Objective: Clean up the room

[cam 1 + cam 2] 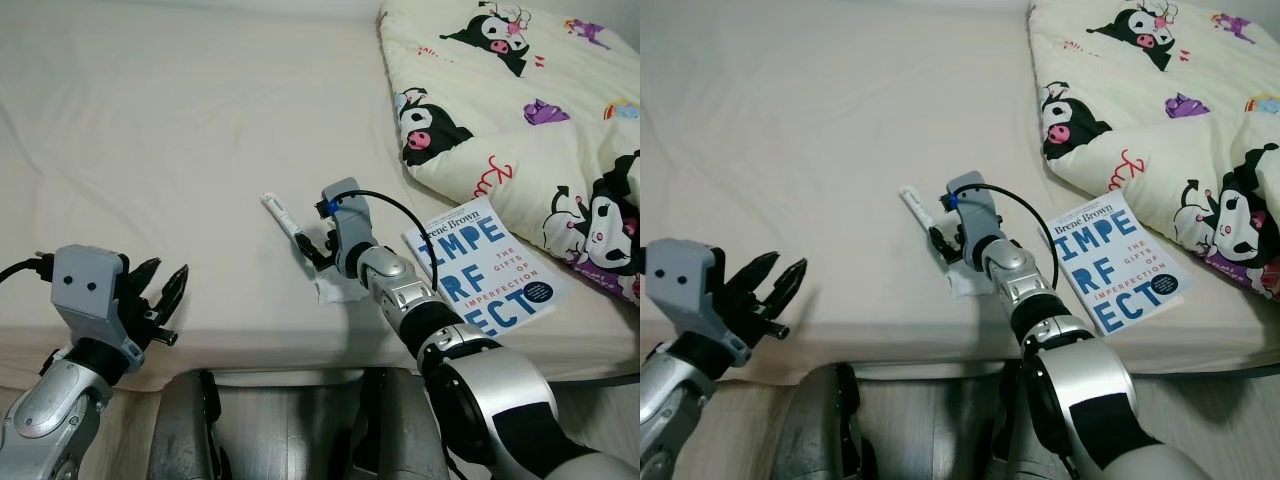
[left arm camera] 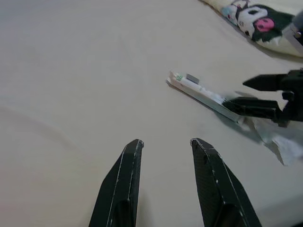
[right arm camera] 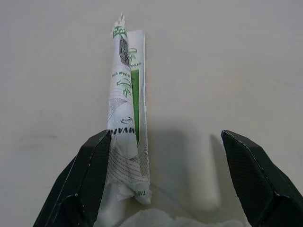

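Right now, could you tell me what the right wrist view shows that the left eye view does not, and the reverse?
Right wrist view alone: the green print and lettering on the rolled white wrapper, and one finger right beside its near end, jaws spread wide.

Left eye view alone: the book near the bed's edge, the cartoon-print quilt, and the left gripper held near the mattress edge, jaws wide open.

Both: the wrapper, the crumpled tissue, the right gripper and the cream bedsheet.
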{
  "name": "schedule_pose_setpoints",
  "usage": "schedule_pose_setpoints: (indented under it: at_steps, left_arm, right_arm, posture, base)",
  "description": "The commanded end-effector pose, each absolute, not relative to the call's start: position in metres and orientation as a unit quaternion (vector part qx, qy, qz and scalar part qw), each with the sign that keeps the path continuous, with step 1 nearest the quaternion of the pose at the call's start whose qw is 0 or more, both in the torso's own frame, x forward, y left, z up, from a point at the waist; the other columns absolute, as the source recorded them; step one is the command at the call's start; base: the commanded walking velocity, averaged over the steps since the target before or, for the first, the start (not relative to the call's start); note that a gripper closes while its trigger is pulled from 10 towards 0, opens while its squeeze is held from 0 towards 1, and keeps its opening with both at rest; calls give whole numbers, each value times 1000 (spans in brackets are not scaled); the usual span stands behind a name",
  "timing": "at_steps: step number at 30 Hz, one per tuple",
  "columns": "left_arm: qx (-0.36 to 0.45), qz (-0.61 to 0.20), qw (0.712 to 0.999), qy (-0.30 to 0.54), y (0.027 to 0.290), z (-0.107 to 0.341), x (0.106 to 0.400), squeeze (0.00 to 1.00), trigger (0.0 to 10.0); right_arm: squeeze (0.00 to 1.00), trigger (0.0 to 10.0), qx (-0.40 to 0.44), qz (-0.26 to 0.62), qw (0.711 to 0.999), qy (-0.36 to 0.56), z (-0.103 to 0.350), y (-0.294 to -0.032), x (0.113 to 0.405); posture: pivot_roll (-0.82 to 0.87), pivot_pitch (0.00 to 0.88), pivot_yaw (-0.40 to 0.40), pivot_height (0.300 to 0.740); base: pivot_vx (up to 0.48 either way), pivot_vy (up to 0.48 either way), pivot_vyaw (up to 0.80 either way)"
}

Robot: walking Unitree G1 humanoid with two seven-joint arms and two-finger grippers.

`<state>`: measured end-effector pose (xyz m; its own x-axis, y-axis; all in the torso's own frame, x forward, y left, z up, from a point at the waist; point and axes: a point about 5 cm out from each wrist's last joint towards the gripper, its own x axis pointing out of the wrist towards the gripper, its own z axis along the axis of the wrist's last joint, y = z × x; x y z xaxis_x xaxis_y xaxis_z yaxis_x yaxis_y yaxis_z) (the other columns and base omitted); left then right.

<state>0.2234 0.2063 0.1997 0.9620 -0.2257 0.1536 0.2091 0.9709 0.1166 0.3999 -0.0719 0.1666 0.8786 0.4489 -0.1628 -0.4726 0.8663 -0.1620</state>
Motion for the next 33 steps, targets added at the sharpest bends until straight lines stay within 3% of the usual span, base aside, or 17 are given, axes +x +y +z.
schedule_pose_setpoints:
  at_steps: [1,9,10,11,12,14,15,16,17,18,33]
  left_arm:
    - [57,-143,986,-69,200,198,217,0,10000]
    - [60,-158,984,-62,196,198,213,0,10000]
    - [61,-160,983,-62,195,198,214,0,10000]
    - [61,-160,983,-62,195,198,214,0,10000]
    - [61,-162,983,-61,195,199,214,0,10000]
    - [63,-166,982,-60,194,199,213,0,10000]
    - [63,-166,982,-60,194,199,213,0,10000]
    - [63,-166,982,-59,194,199,213,0,10000]
    - [63,-166,982,-59,194,199,213,0,10000]
    - [63,-167,982,-59,193,199,213,0,10000]
    - [64,-174,981,-52,194,197,212,0,10000]
  right_arm:
    - [0,10000,-98,245,961,83,159,-69,398]
    - [0,10000,-89,263,957,88,162,-61,397]
    - [0,8745,-89,266,956,88,162,-60,397]
    - [0,8745,-89,266,956,88,162,-60,397]
    - [0,5961,-86,268,955,89,162,-60,397]
    - [0,2471,-75,270,956,92,162,-60,397]
    - [0,2471,-75,270,956,92,162,-60,397]
    - [0,1098,-74,270,956,92,162,-60,397]
    - [0,1098,-74,270,956,92,162,-60,397]
    - [0,0,-69,269,956,93,162,-61,397]
    - [0,0,-43,260,959,101,156,-66,396]
  posture:
    - [298,380,-128,543]
    - [301,378,-129,543]
    - [303,374,-129,543]
    - [303,374,-129,543]
    - [303,374,-129,543]
    - [304,372,-128,543]
    - [304,372,-128,543]
    - [303,372,-127,543]
    - [303,372,-127,543]
    - [303,373,-126,543]
    - [305,374,-120,543]
  base:
    - [0,0,0]
    - [0,0,0]
    - [0,0,0]
    - [0,0,0]
    - [0,0,0]
    - [0,0,0]
    - [0,0,0]
    - [0,0,0]
    - [0,0,0]
    - [0,0,0]
    - [0,0,0]
